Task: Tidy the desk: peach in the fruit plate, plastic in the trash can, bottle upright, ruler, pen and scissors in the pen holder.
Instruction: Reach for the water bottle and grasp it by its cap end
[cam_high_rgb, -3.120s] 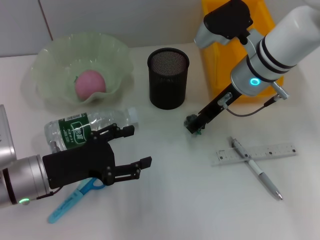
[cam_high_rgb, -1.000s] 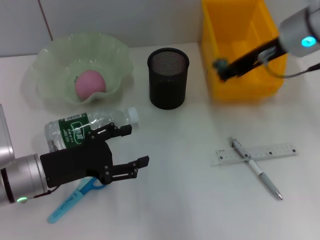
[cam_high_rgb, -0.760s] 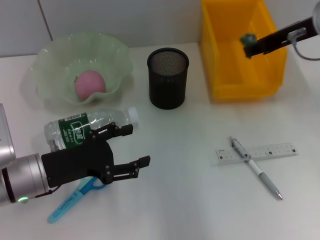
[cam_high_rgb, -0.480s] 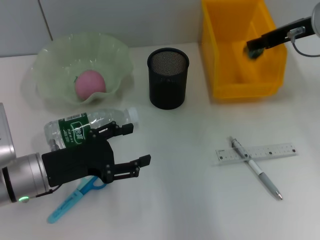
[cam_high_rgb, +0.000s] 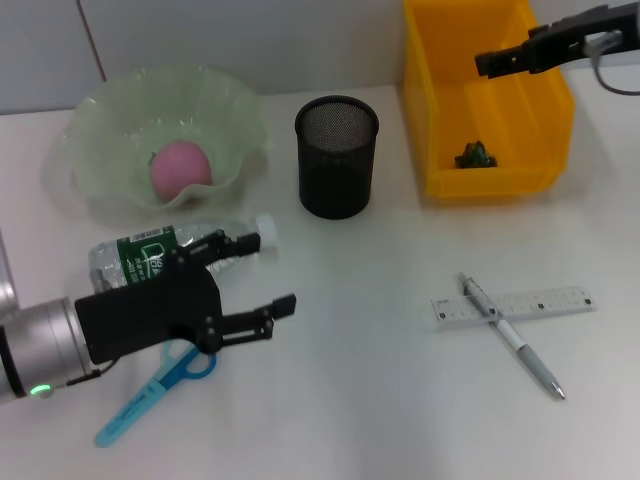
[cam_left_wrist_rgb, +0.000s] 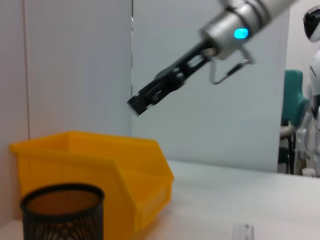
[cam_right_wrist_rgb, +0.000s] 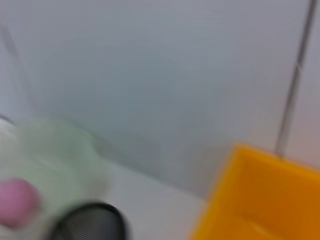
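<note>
The green plastic piece (cam_high_rgb: 473, 155) lies inside the yellow trash bin (cam_high_rgb: 432, 120). My right gripper (cam_high_rgb: 487, 62) hangs open and empty above the bin's back part; it also shows in the left wrist view (cam_left_wrist_rgb: 137, 103). The pink peach (cam_high_rgb: 180, 167) sits in the pale green fruit plate (cam_high_rgb: 100, 120). The clear bottle (cam_high_rgb: 140, 258) lies on its side. My left gripper (cam_high_rgb: 262, 272) is open just in front of it, fingers spread near the cap end. Blue scissors (cam_high_rgb: 150, 392) lie partly under the left arm. The pen (cam_high_rgb: 512, 340) lies across the ruler (cam_high_rgb: 530, 302).
The black mesh pen holder (cam_high_rgb: 336, 155) stands upright between the plate and the bin. It also shows in the left wrist view (cam_left_wrist_rgb: 62, 210) beside the bin (cam_left_wrist_rgb: 100, 165). A wall runs along the table's back.
The right gripper let go of the green plastic, which now lies in the bin, and drew up and back. The left gripper has shifted slightly toward the bottle.
</note>
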